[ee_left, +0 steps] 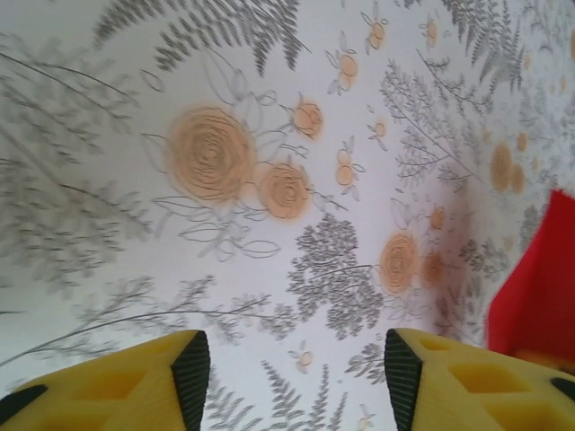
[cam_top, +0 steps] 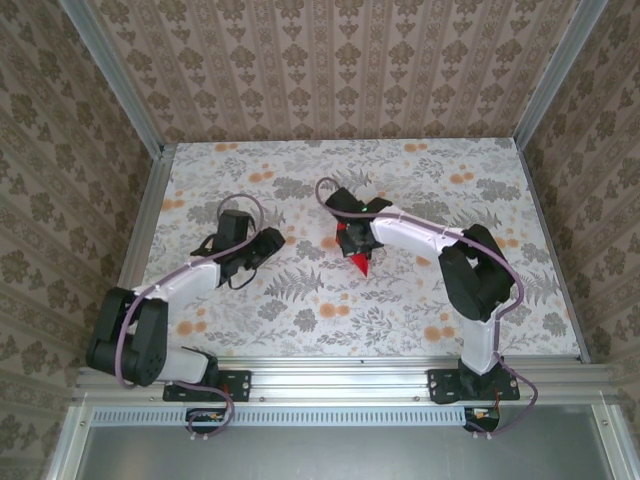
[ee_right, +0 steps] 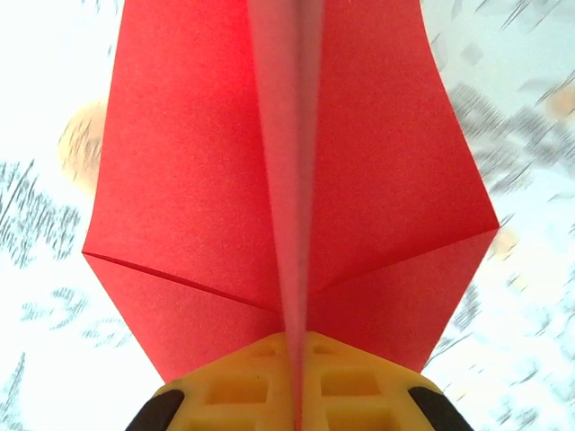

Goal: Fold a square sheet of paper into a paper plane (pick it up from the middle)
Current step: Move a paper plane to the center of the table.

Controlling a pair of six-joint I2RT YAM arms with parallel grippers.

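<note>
In the overhead view the right gripper (cam_top: 352, 240) sits just right of the middle of the frame, above the flowered table (cam_top: 400, 300), with the paper plane (cam_top: 359, 263) hanging from it as a small red point aimed at the lower edge of the picture. The right wrist view shows the red paper (ee_right: 198, 180) close up. A sharp central ridge runs down the middle of the frame, a creased flap spreads to each side, and the ridge is pinched between the two yellow fingers (ee_right: 234, 386) at the bottom. Whether the tip touches the table is hard to judge from above.

The left gripper (cam_top: 268, 245) lies to the left of the plane, near it but apart. In its wrist view the yellow fingers (ee_left: 135, 386) stand apart at the bottom edge, with only patterned table between them. A red edge of the plane (ee_left: 539, 278) shows at the right side of the frame.
</note>
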